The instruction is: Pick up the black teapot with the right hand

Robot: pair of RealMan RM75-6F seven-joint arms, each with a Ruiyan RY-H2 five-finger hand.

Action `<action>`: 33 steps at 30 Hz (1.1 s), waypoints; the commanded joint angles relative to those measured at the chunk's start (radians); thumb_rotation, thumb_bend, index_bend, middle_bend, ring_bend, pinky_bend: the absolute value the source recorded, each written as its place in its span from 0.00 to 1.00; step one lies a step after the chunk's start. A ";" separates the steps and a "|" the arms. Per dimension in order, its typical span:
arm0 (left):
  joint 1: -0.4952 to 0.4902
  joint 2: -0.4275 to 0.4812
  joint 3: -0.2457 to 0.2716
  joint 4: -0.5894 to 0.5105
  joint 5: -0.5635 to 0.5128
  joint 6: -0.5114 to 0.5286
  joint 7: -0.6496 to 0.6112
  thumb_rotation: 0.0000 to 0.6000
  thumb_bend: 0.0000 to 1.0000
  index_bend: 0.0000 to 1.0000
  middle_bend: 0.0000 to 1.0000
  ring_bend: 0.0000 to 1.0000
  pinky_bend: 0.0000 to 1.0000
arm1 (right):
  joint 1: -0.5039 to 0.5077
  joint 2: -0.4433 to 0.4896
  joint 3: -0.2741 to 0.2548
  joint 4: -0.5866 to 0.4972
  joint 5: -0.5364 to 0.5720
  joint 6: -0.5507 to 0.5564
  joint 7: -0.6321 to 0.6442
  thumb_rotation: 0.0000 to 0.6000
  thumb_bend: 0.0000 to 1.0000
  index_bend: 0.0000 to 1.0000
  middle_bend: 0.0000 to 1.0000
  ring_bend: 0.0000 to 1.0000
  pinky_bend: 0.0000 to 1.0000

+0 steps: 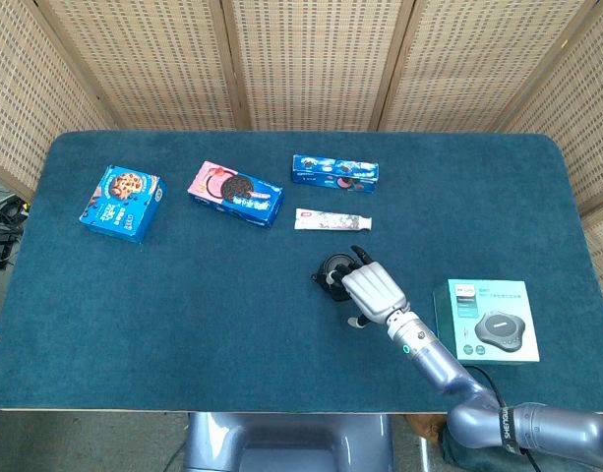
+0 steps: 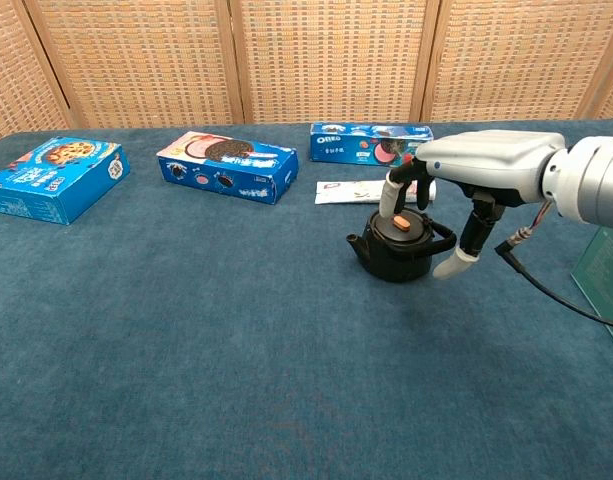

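The teapot stands mid-table. My right robot hand hangs over it, fingers spread, one at the lid, nothing gripped. I judge the pot heavy, rigid and smooth. I would grip the arched handle; the lid looks loose.

Silver hand, black fingers, white tips, blue-grey arm
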 commanded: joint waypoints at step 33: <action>-0.007 -0.002 -0.002 0.006 -0.005 -0.010 -0.007 1.00 0.00 0.00 0.00 0.00 0.00 | 0.041 -0.046 -0.091 0.086 0.023 0.016 -0.027 1.00 0.00 0.49 0.52 0.49 0.00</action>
